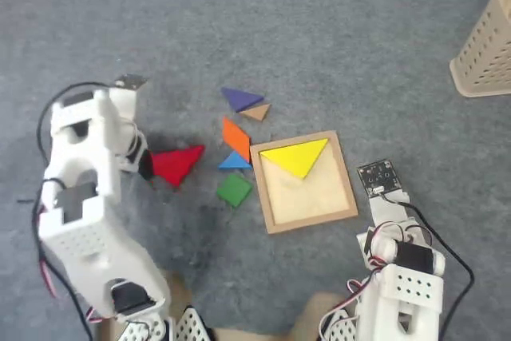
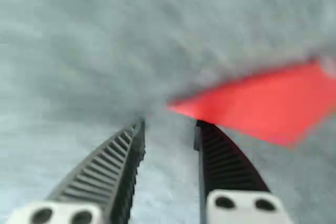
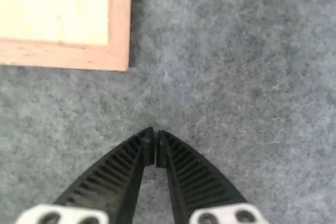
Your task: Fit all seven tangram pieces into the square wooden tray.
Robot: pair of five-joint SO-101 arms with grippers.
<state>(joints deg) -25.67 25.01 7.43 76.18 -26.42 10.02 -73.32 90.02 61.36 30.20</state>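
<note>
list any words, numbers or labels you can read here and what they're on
None can be read.
The red triangle, yellow triangle and wooden tray carry no print.
The dark board beside the tray has pale marks too small to read.

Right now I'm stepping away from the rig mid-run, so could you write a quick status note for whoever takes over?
Left gripper open, red triangle just off its fingertips, not gripped.
Right gripper shut, empty, over the mat near a corner of the tray.
Done: yellow triangle in the tray.
Left: red triangle, purple triangle, tan triangle, blue triangle, orange parallelogram, green square, all loose on the mat beside the tray.
</note>
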